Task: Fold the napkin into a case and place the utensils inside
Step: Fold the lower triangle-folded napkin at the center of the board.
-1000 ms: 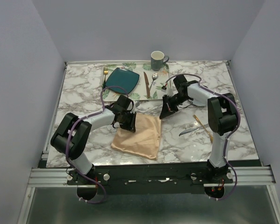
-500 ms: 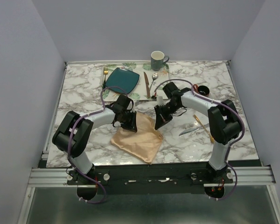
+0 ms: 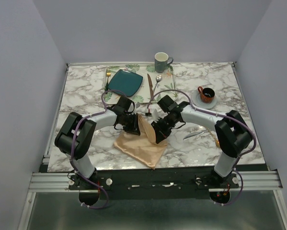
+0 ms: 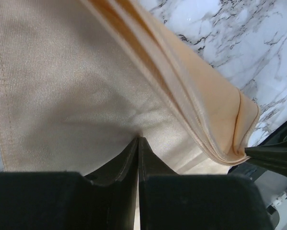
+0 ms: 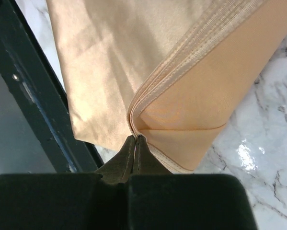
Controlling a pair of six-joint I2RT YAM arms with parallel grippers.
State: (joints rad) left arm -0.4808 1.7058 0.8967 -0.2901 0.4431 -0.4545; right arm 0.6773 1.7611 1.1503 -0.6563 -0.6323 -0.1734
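Two robot arms mid-fold on a peach napkin (image 3: 142, 143), cutlery not yet inside

Overhead view: the napkin lies at lower centre of the marble table (image 3: 86, 91), its upper part lifted between the left pincer (image 3: 132, 125) and the right pincer (image 3: 158, 135); a silver knife (image 3: 193, 135) lies on the table at centre right, clear of the cloth. Left wrist view: the jaws are pressed together at bottom centre, nipping a pucker of the flat layer, while a raised folded edge runs off to the right. Right wrist view: the jaws are pinched shut on a corner of stacked hems. Judged from this, the case is only partly formed, and loading the utensils remains
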